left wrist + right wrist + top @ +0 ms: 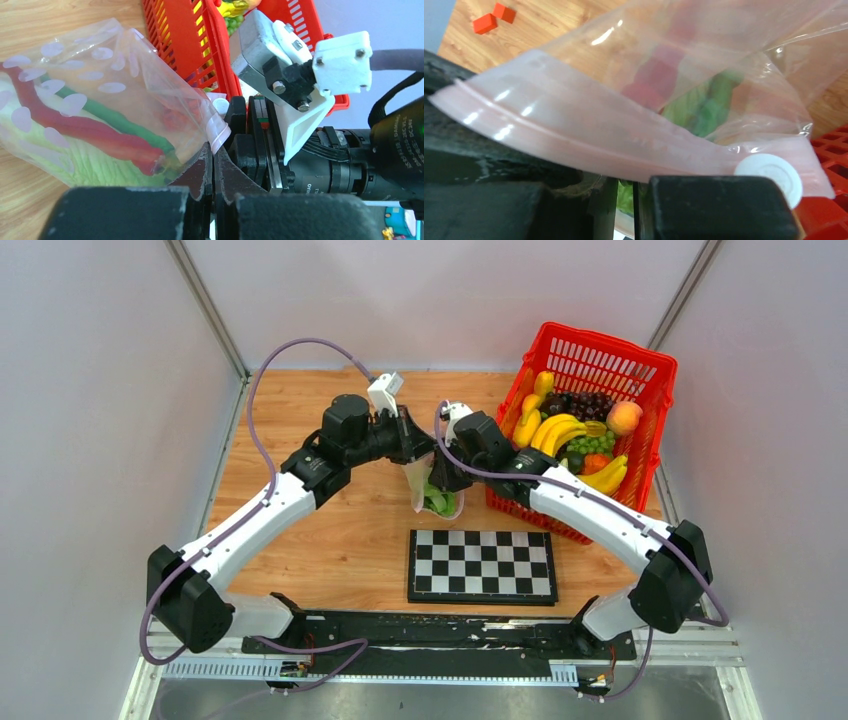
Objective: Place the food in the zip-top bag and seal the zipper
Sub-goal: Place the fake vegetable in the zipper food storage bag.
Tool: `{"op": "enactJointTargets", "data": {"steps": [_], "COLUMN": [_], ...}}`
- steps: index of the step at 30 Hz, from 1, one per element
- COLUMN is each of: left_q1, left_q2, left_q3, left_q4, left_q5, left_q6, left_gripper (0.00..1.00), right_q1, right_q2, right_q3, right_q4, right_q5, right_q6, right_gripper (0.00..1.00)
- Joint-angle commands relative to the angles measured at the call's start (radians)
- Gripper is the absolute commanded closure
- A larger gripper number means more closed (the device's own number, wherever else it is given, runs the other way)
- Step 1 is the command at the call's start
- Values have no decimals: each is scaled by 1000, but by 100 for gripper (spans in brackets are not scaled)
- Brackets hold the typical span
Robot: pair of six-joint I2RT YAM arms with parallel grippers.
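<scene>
I hold the zip-top bag [437,495] hanging above the worktop [320,530] between both arms, mouth up, so the food [80,160] (lettuce, green pod, red pcs) sinks to the bottom. The left gripper [212,162] has its jaws clenched on the bag edge just beside the zipper [574,135], as an anchor. The right gripper [634,200] has its jaws slightly open at that pink strip, prob. to press along it. I judge the seal is not yet finished.

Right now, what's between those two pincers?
The zip-top bag, with green food inside, hangs between the left pincer and right pincer; the top view shows it.
</scene>
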Motion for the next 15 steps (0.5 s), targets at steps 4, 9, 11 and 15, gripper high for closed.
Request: {"op": "enactJointTargets", "data": {"steps": [4,9,11,15], "left_q1": [-19,-19,-19,-18], "left_q2": [-51,-55,-55,-51], "left_q3": [6,3,2,1], "left_q4": [73,66,63,58], "left_q5": [53,35,28,25], "left_q6": [-24,-19,-16,-12], "left_gripper": [100,100,100,100], "right_q1": [7,5,3,2], "right_q2": [-46,-125,-167,-236], "right_q3": [-70,-97,-109,-133], "right_q4": [149,173,184,203], "right_q5": [113,82,18,-79], "right_q6": [-90,-124,-128,-126], "right_gripper": [67,50,47,47]}}
